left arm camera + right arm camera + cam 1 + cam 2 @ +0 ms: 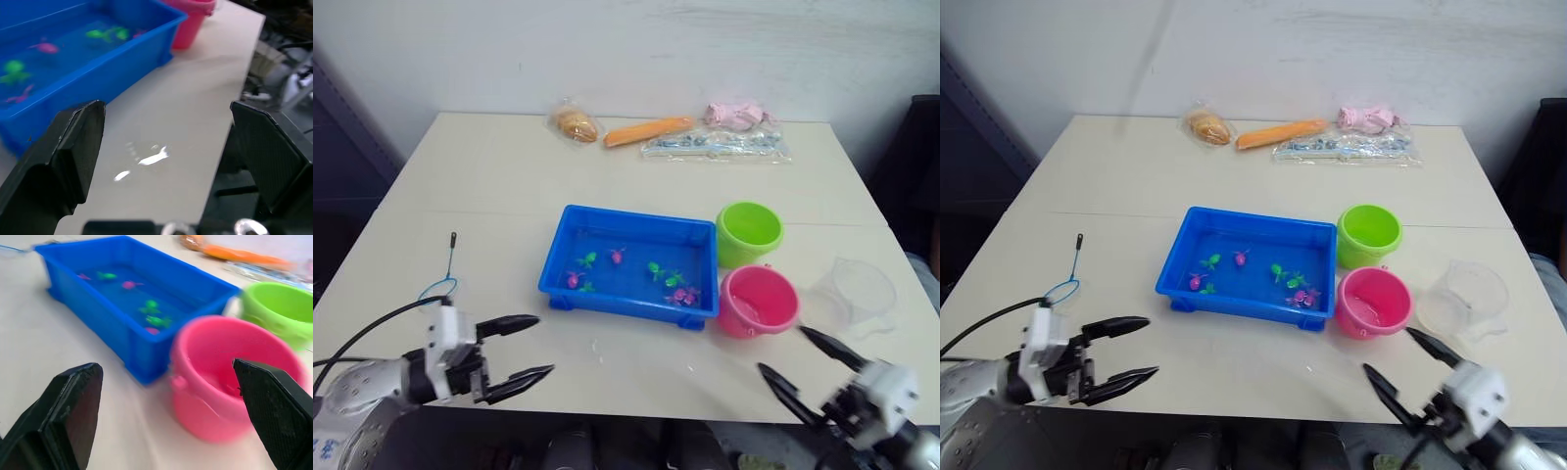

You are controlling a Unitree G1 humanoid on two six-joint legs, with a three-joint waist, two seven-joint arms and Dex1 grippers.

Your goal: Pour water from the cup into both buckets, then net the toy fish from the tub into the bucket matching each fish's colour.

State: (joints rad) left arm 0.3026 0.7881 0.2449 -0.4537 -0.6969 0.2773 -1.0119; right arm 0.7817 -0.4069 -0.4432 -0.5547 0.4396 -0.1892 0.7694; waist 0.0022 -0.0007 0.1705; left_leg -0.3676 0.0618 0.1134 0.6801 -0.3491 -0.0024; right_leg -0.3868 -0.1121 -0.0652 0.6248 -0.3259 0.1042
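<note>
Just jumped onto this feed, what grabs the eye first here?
The shallow bright blue plastic tub at the table's centre, with tiny pink and green toy fish in it. Right of it stand a lime green plastic bucket and a pink plastic bucket, with the clear plastic cup farther right. Both hands, left and right, hover open, empty, at the near edge.

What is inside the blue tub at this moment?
The blue tub holds shallow water and several toy fish, some green and some pink, spread across its bottom. Its near wall hides the strip of bottom right behind it.
</note>
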